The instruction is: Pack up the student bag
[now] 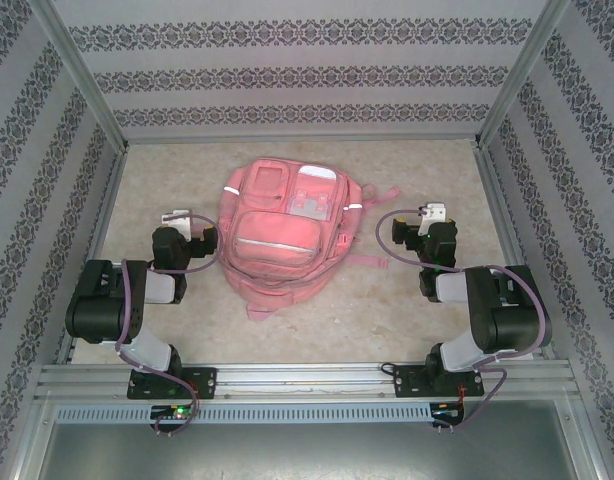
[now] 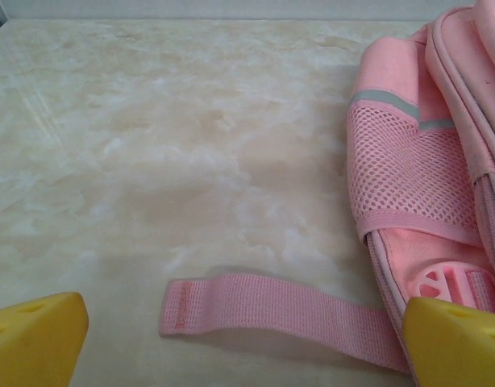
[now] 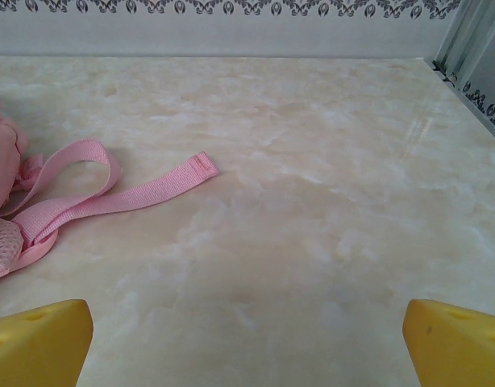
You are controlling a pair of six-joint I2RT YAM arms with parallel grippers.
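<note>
Now | student bag (image 1: 279, 235) flat | long axis near-far | top seemingly near

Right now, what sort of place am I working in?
Probably a lab test cell, not a real room: an aluminium frame boxes in a marble-look tabletop, patterned panels stand on three sides, and the bag lies mid-table.
</note>
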